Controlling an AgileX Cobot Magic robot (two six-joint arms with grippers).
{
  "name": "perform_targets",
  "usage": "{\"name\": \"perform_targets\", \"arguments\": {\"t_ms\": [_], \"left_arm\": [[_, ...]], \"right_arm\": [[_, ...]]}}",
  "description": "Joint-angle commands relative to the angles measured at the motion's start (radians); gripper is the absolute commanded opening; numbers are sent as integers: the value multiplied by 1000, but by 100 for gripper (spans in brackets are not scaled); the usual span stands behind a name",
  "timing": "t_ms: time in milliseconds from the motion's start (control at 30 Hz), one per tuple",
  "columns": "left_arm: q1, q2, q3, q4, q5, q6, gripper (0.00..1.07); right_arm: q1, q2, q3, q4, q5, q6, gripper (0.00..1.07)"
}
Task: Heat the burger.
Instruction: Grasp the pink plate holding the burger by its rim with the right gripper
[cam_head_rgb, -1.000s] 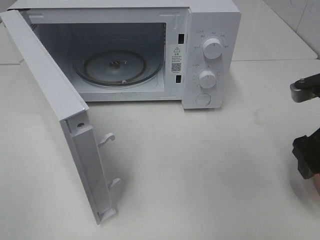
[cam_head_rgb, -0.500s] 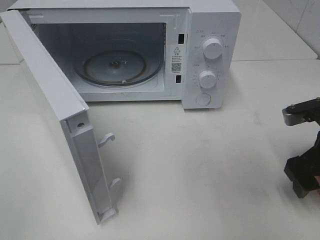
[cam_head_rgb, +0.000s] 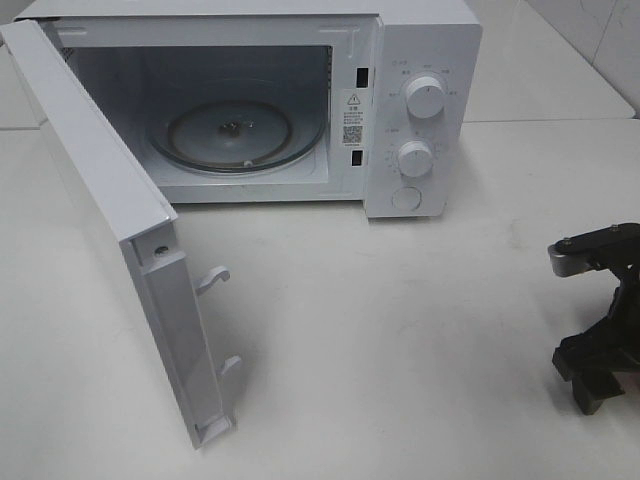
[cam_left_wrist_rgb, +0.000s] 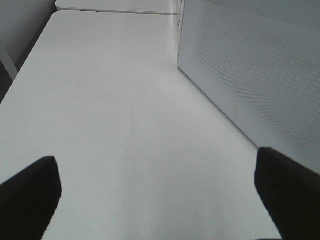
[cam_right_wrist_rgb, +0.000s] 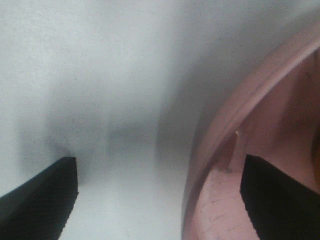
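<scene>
One burger listed: its edge shows at the right edge of the right wrist view, on the pink plate. Right gripper (cam_right_wrist_rgb: 159, 160): fingers (cam_right_wrist_rgb: 40, 200) spread wide, holding nothing, straddling the rim of a pink plate (cam_right_wrist_rgb: 235, 115). One finger is over the plate's inside, the other over the table (cam_left_wrist_rgb: 100, 100) outside it. The picture is blurred, but there seems to be no contact. Left gripper (cam_left_wrist_rgb: 155, 165): fingers wide apart, bare table between them, the microwave door (cam_left_wrist_rgb: 250, 75) just beside one finger. Microwave (cam_head_rgb: 425, 60): well beyond both grippers, door swung open, glass turntable (cam_head_rgb: 200, 135) inside.
</scene>
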Motion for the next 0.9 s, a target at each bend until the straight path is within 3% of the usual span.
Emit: {"name": "perform_targets", "arguments": {"t_ms": [33,167,233,333,400,433,500,533,567,633,900], "left_arm": [[-1,-18,1,-9,-15,0,98],[-1,-18,1,-9,-15,0,98],[-1,-18,1,-9,-15,0,98],[-1,-18,1,-9,-15,0,98],[-1,-18,1,-9,-15,0,98],[-1,-18,1,-9,-15,0,98],[-1,-18,1,-9,-15,0,98],[-1,-18,1,-9,-15,0,98],[-1,-18,1,-9,-15,0,98],[-1,-18,1,-9,-15,0,98],[-1,-18,1,-9,-15,0,98]], "right_arm": [[-7,15,6,-12,-18,6,85],[-7,16,6,-17,-18,7,79],[-7,16,6,-28,-18,28,67],[-7,16,6,-37,-18,42,62],[-7,16,6,-124,-18,163,35],[-7,16,6,-124,-18,163,35],[-7,16,17,-179,-13,229,13],[-7,16,17,-179,-13,229,13],[-7,16,22,-182,-14,235,6],[-7,16,29,-182,-16,237,0],[-3,16,27,-182,1,241,0]]}}
